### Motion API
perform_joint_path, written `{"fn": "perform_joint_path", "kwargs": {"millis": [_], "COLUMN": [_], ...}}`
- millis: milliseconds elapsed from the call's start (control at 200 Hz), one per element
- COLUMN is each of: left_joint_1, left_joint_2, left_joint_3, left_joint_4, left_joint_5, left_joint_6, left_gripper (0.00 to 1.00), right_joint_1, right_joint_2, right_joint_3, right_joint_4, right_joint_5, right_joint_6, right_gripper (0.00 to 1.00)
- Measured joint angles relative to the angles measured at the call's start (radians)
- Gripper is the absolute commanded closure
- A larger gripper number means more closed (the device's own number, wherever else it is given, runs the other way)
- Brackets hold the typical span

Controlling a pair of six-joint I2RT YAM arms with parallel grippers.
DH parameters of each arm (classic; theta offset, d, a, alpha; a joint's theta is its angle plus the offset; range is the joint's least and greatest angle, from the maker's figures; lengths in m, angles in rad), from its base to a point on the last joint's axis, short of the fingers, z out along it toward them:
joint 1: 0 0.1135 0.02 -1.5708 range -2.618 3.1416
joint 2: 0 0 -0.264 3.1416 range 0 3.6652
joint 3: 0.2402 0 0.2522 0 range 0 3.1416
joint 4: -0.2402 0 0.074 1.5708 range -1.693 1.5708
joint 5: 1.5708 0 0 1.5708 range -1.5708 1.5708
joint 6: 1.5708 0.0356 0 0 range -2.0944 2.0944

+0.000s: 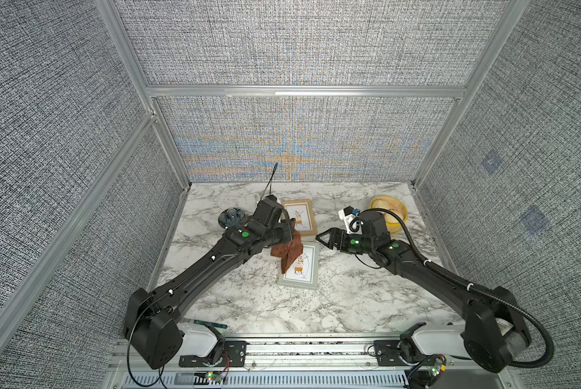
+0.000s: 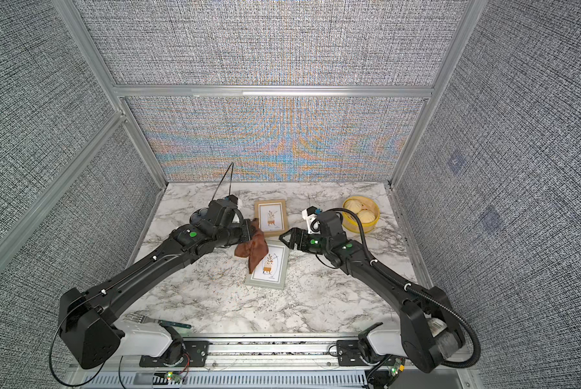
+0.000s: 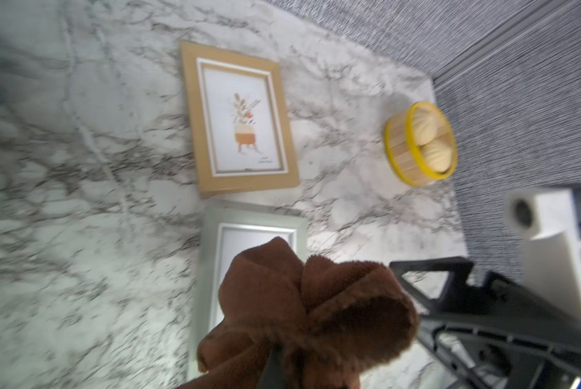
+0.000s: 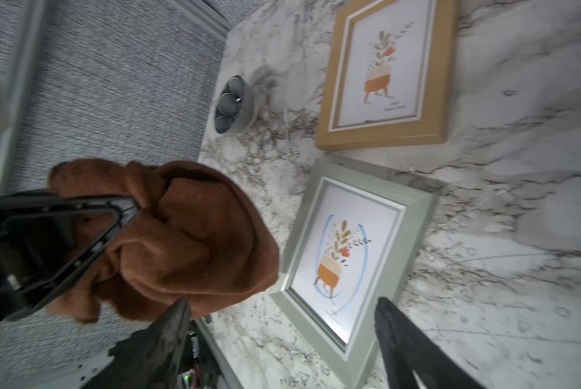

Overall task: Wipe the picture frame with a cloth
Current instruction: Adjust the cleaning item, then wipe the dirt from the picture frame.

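Observation:
My left gripper (image 1: 290, 232) is shut on a bunched reddish-brown cloth (image 1: 287, 254), which hangs over the near, left part of a grey-green picture frame (image 1: 305, 271) lying flat. In the right wrist view that frame (image 4: 349, 242) shows blue curved marks on its glass. A tan wooden picture frame (image 1: 300, 215) lies just behind it. My right gripper (image 1: 321, 237) hovers to the right of the cloth, open, with nothing between its fingers (image 4: 174, 323). In the left wrist view the cloth (image 3: 302, 303) hides most of my left gripper's fingers.
A yellow-rimmed steamer basket (image 1: 388, 210) with buns stands at the back right. Behind the left arm sits a dark bowl (image 4: 233, 104) of grey balls. A fork (image 2: 157, 320) lies at the table's front edge near the left arm's base. Fabric walls enclose three sides.

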Motion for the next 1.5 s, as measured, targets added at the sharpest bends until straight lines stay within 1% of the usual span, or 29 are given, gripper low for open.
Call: {"fn": "perform_joint_path", "kwargs": {"millis": [115, 200, 285, 400, 505, 595, 656, 701, 726, 751, 821, 881, 1011, 1101, 1176, 1236, 1361, 1406, 1501], "left_joint_1": [0.012, 0.019, 0.025, 0.027, 0.027, 0.027, 0.027, 0.028, 0.029, 0.030, 0.031, 0.030, 0.041, 0.067, 0.093, 0.113, 0.124, 0.123, 0.124], "left_joint_2": [0.027, 0.049, 0.074, 0.128, 0.179, 0.196, 0.197, 0.196, 0.194, 0.192, 0.188, 0.186, 0.157, 0.101, 0.031, -0.029, -0.142, -0.172, -0.223], "left_joint_3": [-0.027, -0.052, -0.089, -0.133, -0.143, -0.156, -0.164, -0.167, -0.171, -0.173, -0.176, -0.177, -0.212, -0.259, -0.310, -0.344, -0.396, -0.410, -0.445], "left_joint_4": [0.159, 0.273, 0.425, 0.626, 0.766, 0.842, 0.871, 0.885, 0.893, 0.894, 0.897, 0.901, 0.882, 0.806, 0.697, 0.590, 0.383, 0.316, 0.202], "left_joint_5": [0.100, 0.166, 0.232, 0.310, 0.361, 0.380, 0.385, 0.386, 0.387, 0.388, 0.388, 0.388, 0.384, 0.361, 0.309, 0.244, 0.129, 0.092, 0.020], "left_joint_6": [-0.092, -0.170, -0.248, -0.367, -0.459, -0.515, -0.531, -0.547, -0.552, -0.552, -0.565, -0.568, -0.560, -0.520, -0.463, -0.406, -0.295, -0.262, -0.205], "left_gripper": [1.00, 1.00, 1.00, 1.00, 1.00, 1.00, 1.00, 0.94, 0.91, 0.89, 0.77, 0.66, 0.41, 0.21, 0.13, 0.10, 0.11, 0.15, 0.27], "right_joint_1": [-0.006, -0.007, -0.012, -0.015, -0.012, -0.013, -0.013, -0.013, -0.013, -0.013, -0.013, -0.012, -0.014, -0.015, -0.011, -0.007, 0.026, 0.044, 0.093], "right_joint_2": [-0.012, -0.008, 0.003, 0.042, 0.083, 0.103, 0.105, 0.103, 0.101, 0.097, 0.085, 0.081, 0.051, 0.042, 0.056, 0.080, 0.154, 0.186, 0.261], "right_joint_3": [-0.058, -0.068, -0.071, -0.072, -0.067, -0.056, -0.053, -0.051, -0.050, -0.048, -0.042, -0.040, -0.004, 0.032, 0.061, 0.080, 0.135, 0.157, 0.216], "right_joint_4": [0.177, 0.266, 0.351, 0.463, 0.526, 0.551, 0.552, 0.546, 0.539, 0.528, 0.502, 0.494, 0.344, 0.216, 0.096, 0.017, -0.109, -0.130, -0.148], "right_joint_5": [-0.083, -0.118, -0.145, -0.179, -0.198, -0.206, -0.206, -0.205, -0.202, -0.196, -0.180, -0.172, -0.109, -0.064, -0.021, 0.001, 0.035, 0.034, 0.027], "right_joint_6": [0.119, 0.189, 0.238, 0.312, 0.360, 0.370, 0.369, 0.356, 0.346, 0.335, 0.308, 0.289, 0.195, 0.105, 0.028, -0.020, -0.097, -0.116, -0.141], "right_gripper": [0.09, 0.10, 0.14, 0.26, 0.36, 0.44, 0.53, 0.60, 0.66, 0.72, 0.90, 1.00, 1.00, 1.00, 1.00, 1.00, 1.00, 1.00, 1.00]}}
